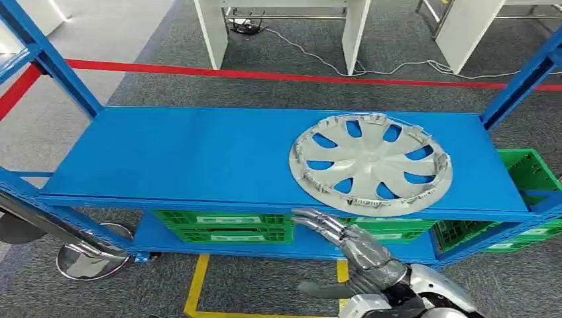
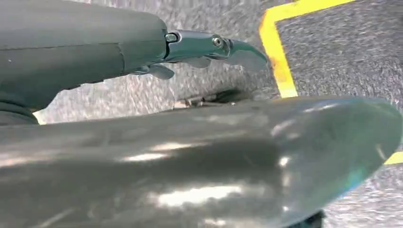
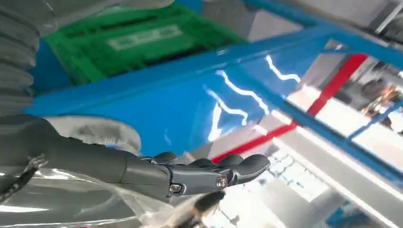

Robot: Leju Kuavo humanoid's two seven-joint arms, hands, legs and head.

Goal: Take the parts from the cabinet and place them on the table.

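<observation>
A silver hubcap with curved spokes lies flat on the right half of the blue cabinet shelf, close to the front edge. My right hand hovers just below and in front of that edge, left of the hubcap's near rim. Its fingers are stretched out and apart, and it holds nothing. In the right wrist view the dark fingers reach out beside the glossy blue shelf. My left hand hangs over grey carpet with its fingers extended and nothing in them.
Green crates sit on the lower shelf, and another at the right end. Blue uprights frame the cabinet. A chrome round base stands at lower left. Yellow floor tape runs before the cabinet, red tape and white table legs behind it.
</observation>
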